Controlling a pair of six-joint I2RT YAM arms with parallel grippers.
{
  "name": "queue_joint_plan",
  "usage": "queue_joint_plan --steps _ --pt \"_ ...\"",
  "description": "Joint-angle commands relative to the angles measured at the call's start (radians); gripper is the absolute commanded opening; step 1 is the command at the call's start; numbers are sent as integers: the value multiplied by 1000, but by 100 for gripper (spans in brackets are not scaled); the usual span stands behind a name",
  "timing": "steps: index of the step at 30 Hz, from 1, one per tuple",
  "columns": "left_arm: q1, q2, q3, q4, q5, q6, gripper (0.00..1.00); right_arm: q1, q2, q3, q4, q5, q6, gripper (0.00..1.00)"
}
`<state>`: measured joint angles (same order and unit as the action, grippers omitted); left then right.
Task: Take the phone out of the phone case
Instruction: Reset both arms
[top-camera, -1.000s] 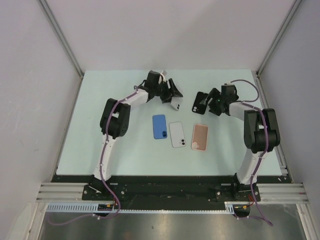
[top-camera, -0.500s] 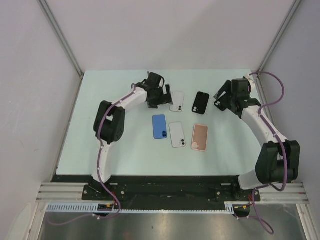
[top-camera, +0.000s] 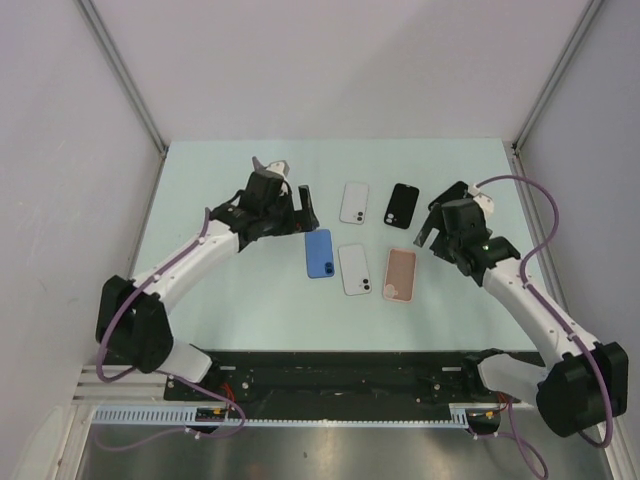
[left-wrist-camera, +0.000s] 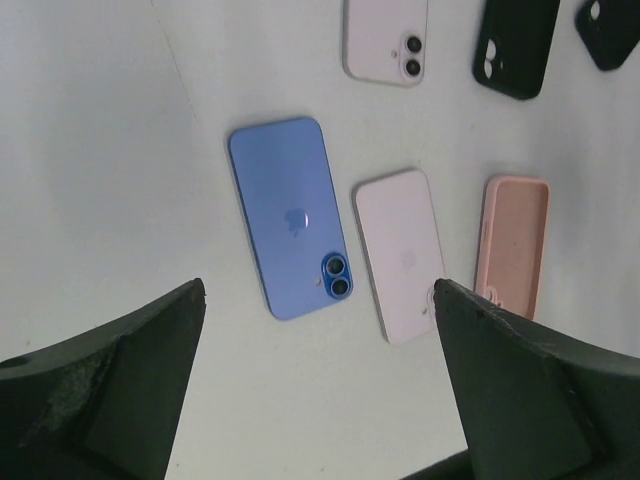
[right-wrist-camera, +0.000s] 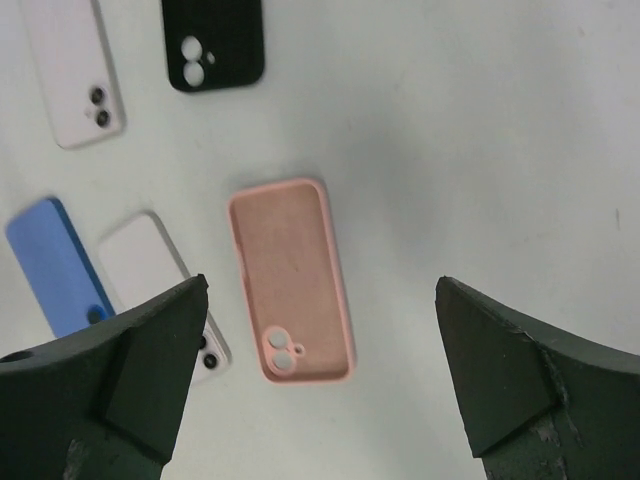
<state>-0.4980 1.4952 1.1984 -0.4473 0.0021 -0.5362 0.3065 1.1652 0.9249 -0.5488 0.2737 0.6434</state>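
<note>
Pale green table (top-camera: 200, 290) between plain white walls (top-camera: 330, 70) carries six flat items in two rows, with a second black case at the far right. In the far row the far white phone (top-camera: 354, 202) lies back-up, and just to its right, apart from it, lies the black case (top-camera: 402, 205). A second ago both already lay about where they lie now, so the phone is out of its case.

The near row reads, left to right: blue phone (top-camera: 319, 253), near white phone (top-camera: 354, 269), pink case (top-camera: 400, 274) with its hollow side up. None of these three has moved.

Both arms have pulled back toward the near edge since the last frame. The left gripper (left-wrist-camera: 318, 292), which was beside the far white phone, now hangs to the left of the rows, its fingers spread wide with nothing between them. The right gripper (right-wrist-camera: 320, 287), which was at the far right of the black case, now sits right of the pink case, its fingers likewise spread and empty.
</note>
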Motion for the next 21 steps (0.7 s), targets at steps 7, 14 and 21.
queue_joint_plan --steps 7,14,21 --pt "-50 -297 -287 -39 -10 53 100 46 -251 -198 -117 56 35 99" --pt "-59 -447 -438 -50 58 35 100 56 -321 -241 -171 101 50 98" --pt "-59 -464 -428 -77 67 31 100 57 -314 -244 -142 91 48 98"
